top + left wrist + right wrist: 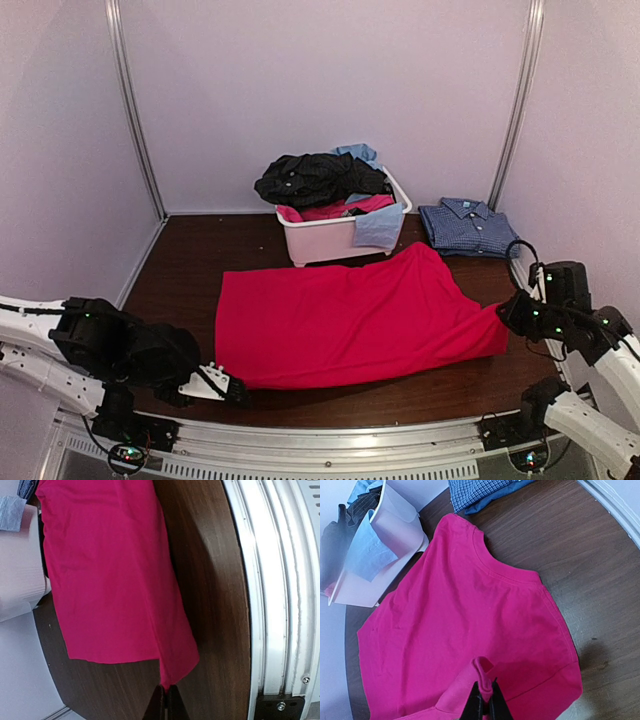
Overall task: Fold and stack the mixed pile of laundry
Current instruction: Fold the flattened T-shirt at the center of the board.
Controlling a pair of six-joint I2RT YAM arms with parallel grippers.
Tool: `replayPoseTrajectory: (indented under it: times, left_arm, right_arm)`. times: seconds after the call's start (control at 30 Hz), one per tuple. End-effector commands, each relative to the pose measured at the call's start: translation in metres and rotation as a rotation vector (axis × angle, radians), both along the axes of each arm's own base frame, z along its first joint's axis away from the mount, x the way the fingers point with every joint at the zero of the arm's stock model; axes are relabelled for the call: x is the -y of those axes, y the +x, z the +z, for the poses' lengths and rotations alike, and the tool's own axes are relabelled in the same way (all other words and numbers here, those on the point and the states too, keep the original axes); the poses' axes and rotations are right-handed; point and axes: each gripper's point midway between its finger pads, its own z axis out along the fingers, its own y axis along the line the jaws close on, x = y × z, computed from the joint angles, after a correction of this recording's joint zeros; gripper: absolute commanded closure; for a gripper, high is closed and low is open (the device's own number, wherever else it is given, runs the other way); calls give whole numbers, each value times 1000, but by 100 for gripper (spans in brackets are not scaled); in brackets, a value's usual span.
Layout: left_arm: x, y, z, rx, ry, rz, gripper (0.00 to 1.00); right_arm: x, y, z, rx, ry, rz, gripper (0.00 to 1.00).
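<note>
Two robot arms work one pink-red shirt (350, 315) spread flat across the middle of a dark wooden desk (180, 270), its collar towards the far right.

Behind the shirt, at the far middle of the desk, stands one white tub (330, 240) holding the rest of the laundry pile (325, 185). The pile is heaped above the rim. One black pinstriped garment (310, 180) lies on top, one second pink-red piece (335, 210) sits under it, and two light blue cloths show: one (378, 227) hangs over the tub's right front wall, the other (357, 153) peeks out at the far side. One blue checked shirt (468, 228) lies folded on the desk just right of the tub, apart from it.

The left arm reaches low along the near edge from the left, forearm almost level with the desk. The left hand (225, 385) is pinched closed on the shirt's near left corner, as the left wrist view confirms (166, 695).

The right arm comes in from the right side, its wrist bent inward over the desk. The right hand (505, 312) is clamped closed on a small raised fold of the shirt's right edge (484, 690), near the sleeve. The cloth lies taut and nearly smooth between the two grips.
</note>
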Motion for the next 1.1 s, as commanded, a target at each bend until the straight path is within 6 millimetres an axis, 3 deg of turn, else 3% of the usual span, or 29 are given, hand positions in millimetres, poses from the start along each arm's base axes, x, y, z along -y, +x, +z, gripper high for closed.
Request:
replayPoseTrajectory:
  times: [0.0,0.2,0.33,0.67,0.83,1.07]
  left_arm:
    - [3,28,20,60,-85,147,100]
    - [1,21,-4,-26,39,114,100]
    - [-6,27,-19,-67,116,156,100]
    - [-15,42,-35,-97,188,237,100]
    - [-17,49,-41,-86,231,263,100]
    - [-18,49,-44,-99,235,264,100]
  right_arm:
    - [-1,31,20,121,-49,8,100]
    - [-4,49,28,155,-76,23,100]
    - [-12,57,24,156,-74,57,100]
    - [-20,76,25,180,-122,115,100]
    - [-27,89,16,164,-140,151,100]
    - [-34,109,24,202,-154,180,100]
